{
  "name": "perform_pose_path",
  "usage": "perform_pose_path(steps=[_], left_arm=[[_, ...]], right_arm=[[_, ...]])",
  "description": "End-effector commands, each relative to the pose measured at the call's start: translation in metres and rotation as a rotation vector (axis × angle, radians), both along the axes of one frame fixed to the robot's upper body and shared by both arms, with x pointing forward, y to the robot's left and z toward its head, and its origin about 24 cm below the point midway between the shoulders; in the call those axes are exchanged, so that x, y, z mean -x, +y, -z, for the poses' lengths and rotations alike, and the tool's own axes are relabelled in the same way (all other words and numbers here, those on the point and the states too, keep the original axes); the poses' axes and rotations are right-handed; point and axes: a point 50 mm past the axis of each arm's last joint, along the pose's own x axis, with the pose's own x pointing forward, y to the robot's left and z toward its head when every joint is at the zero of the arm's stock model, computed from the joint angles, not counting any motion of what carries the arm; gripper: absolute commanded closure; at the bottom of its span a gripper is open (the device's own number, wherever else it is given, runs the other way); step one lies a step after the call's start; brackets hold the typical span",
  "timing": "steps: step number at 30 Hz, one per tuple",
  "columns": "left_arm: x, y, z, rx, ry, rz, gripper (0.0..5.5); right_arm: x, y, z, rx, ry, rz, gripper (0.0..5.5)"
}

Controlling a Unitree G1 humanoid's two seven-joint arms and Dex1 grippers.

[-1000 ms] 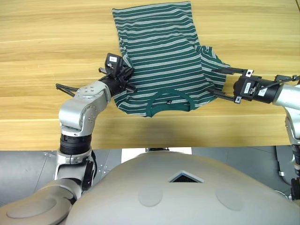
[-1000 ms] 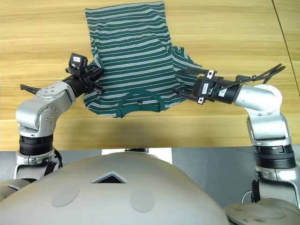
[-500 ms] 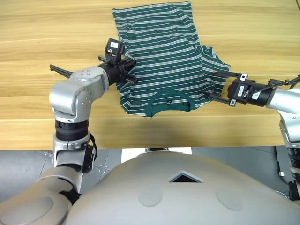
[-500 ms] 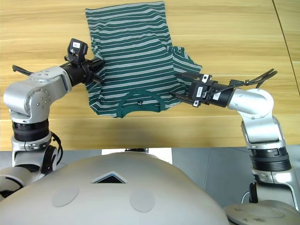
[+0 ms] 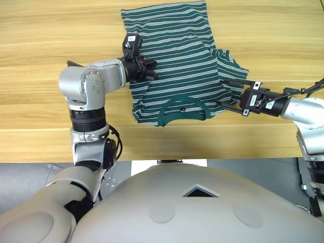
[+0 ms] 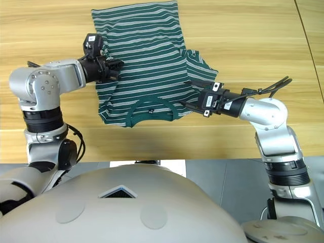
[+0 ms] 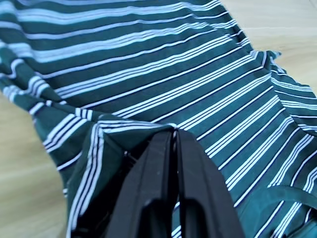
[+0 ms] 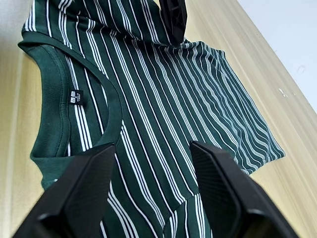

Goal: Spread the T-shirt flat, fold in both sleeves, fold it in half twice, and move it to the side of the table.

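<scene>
A green T-shirt [image 5: 177, 50] with white stripes lies on the wooden table [image 5: 50, 45], its collar [image 5: 182, 109] toward me. My left gripper [image 5: 151, 72] is shut on the shirt's left sleeve edge and holds it over the shirt body; the left wrist view shows the fabric pinched at the closed tips [image 7: 174, 131]. My right gripper [image 5: 219, 92] stands open at the right shoulder, both fingers over the fabric of the shoulder and the spread right sleeve [image 5: 233, 63]. In the right wrist view the open fingers [image 8: 79, 193] frame the collar and striped cloth.
Bare wood stretches to the left and right of the shirt. The table's front edge [image 5: 162, 161] runs just below the collar. The shirt's hem [image 5: 164, 7] reaches toward the far side of the table.
My left gripper has swung right and away, carrying the left sleeve over the shirt body. My right gripper has slid left onto the shoulder area, still open.
</scene>
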Motion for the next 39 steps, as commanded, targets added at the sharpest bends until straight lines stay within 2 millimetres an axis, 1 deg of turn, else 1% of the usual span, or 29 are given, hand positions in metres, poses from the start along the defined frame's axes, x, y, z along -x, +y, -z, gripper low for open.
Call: perform_pose_path(steps=[1,2,3,7,10,12,13,14,16,17,18,20,22,23,24,26,29,32,35,39], left_arm=[[-0.007,-0.01,-0.007,0.042,0.008,-0.058,5.44],[-0.007,-0.014,-0.008,0.053,0.006,-0.068,5.44],[-0.007,-0.018,-0.009,0.068,0.006,-0.075,5.21],[-0.005,-0.032,-0.019,0.148,0.005,-0.124,4.59],[-0.002,-0.045,-0.034,0.211,-0.028,-0.122,4.06],[0.003,-0.043,-0.049,0.256,-0.089,-0.097,3.68],[0.005,-0.031,-0.059,0.27,-0.154,-0.088,3.57],[0.007,-0.019,-0.067,0.265,-0.214,-0.083,3.35],[0.012,0.018,-0.07,0.181,-0.311,-0.121,3.35],[0.014,0.042,-0.063,0.119,-0.312,-0.173,3.35],[0.018,0.067,-0.053,0.019,-0.328,-0.24,3.35],[0.03,0.099,-0.03,-0.145,-0.315,-0.3,3.35],[0.048,0.113,-0.01,-0.294,-0.304,-0.267,3.35],[0.058,0.115,-0.002,-0.341,-0.298,-0.239,3.35],[0.068,0.115,0.004,-0.373,-0.293,-0.205,3.35],[0.083,0.108,0.014,-0.39,-0.273,-0.117,3.35],[0.092,0.094,0.024,-0.355,-0.244,-0.041,3.35],[0.093,0.082,0.035,-0.322,-0.223,-0.029,3.35],[0.086,0.071,0.043,-0.307,-0.231,-0.029,3.35],[0.077,0.056,0.05,-0.291,-0.242,-0.005,3.35]], right_arm=[[-0.001,0.0,0.002,0.014,-0.003,0.01,2.68],[0.0,0.0,0.002,0.015,-0.003,0.011,2.68],[0.0,0.0,0.003,0.016,-0.003,0.011,2.68],[0.0,-0.001,0.004,0.022,-0.003,0.015,2.68],[-0.001,0.0,0.005,0.024,-0.007,0.014,2.68],[-0.001,0.001,0.004,0.023,-0.01,0.01,2.68],[-0.002,0.0,0.003,0.024,-0.012,0.009,2.68],[-0.002,0.0,0.003,0.024,-0.015,0.009,2.68],[-0.003,-0.001,0.002,0.023,-0.02,0.016,2.68],[-0.003,-0.002,0.002,0.021,-0.023,0.019,2.68],[-0.003,-0.002,0.002,0.019,-0.026,0.023,2.68],[-0.004,-0.002,0.001,0.018,-0.03,0.024,2.68],[-0.007,-0.003,-0.001,0.021,-0.036,0.019,2.68],[-0.009,-0.003,-0.002,0.022,-0.039,0.014,2.68],[-0.011,-0.004,-0.003,0.024,-0.042,0.01,2.68],[-0.013,-0.006,-0.005,0.027,-0.048,0.01,2.68],[-0.016,-0.007,-0.008,0.026,-0.063,0.014,2.68],[-0.02,-0.008,-0.011,0.02,-0.083,0.017,2.68],[-0.021,-0.011,-0.019,0.01,-0.105,0.022,2.68],[-0.019,-0.011,-0.021,0.009,-0.112,0.025,2.68]])
